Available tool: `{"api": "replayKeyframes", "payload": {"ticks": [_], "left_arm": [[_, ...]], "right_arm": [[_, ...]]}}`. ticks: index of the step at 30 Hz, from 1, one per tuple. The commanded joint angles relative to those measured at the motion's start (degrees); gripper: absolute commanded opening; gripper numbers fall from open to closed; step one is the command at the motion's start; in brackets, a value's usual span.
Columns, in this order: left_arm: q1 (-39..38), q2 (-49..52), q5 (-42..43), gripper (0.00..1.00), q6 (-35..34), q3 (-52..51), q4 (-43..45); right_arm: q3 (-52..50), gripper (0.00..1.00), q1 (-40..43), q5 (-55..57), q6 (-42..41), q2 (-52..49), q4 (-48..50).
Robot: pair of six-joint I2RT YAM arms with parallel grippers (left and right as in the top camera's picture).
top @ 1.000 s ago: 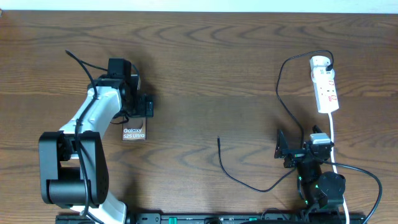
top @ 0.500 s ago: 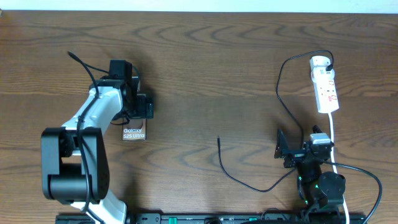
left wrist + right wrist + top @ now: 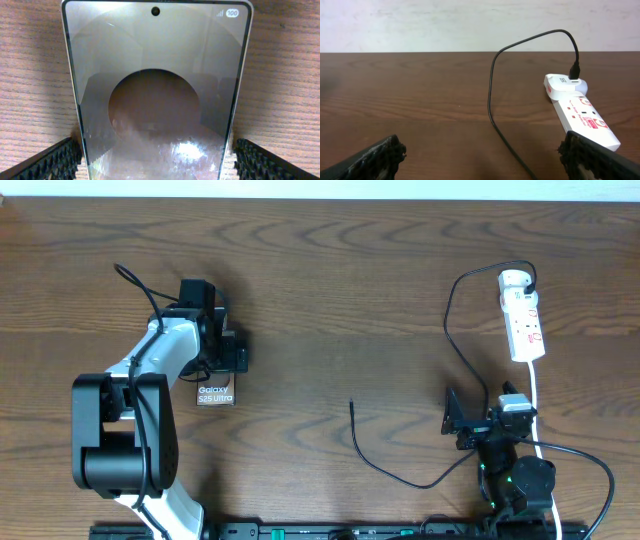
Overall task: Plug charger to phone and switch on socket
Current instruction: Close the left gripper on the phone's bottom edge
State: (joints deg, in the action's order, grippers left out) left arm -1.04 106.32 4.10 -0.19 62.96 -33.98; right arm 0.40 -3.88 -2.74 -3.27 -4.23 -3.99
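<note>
Wood table (image 3: 340, 290): dark brown, everything lies on it.
phone (image 3: 156, 100): flat and face up at the table's left. From overhead its far part is hidden under the left gripper (image 3: 156, 160), and only the end with white lettering shows. In the left wrist view its near end is cut off and glare blurs the glass.
left gripper: jaws spread wide, one finger (image 3: 50, 162) on each side of the phone; whether they touch its edges cannot be told.
charger (image 3: 491, 95): plug sits at the rounded end of the socket (image 3: 524, 325). The cable runs down to the right gripper (image 3: 456, 422), is partly hidden beneath it, then curls to a loose tip (image 3: 351, 404) on bare wood, well apart from the phone.
socket: white, far right; red marks too small to read, switch position unclear.
right gripper: jaws wide, nothing between them.
</note>
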Motion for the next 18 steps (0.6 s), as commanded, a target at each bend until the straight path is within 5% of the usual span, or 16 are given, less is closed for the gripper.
{"api": "replayKeyframes", "payload": {"ticks": [1, 18], "left_arm": [[0.0, 0.4, -0.5, 0.96, -0.3, -0.5, 0.2], [0.0, 0.4, -0.5, 0.89, -0.3, -0.5, 0.0]], "right_arm": [[-0.1, 0.99, 0.1, 0.5, -0.5, 0.2, -0.3], [-0.1, 0.99, 0.1, 0.5, -0.5, 0.2, -0.3]]}}
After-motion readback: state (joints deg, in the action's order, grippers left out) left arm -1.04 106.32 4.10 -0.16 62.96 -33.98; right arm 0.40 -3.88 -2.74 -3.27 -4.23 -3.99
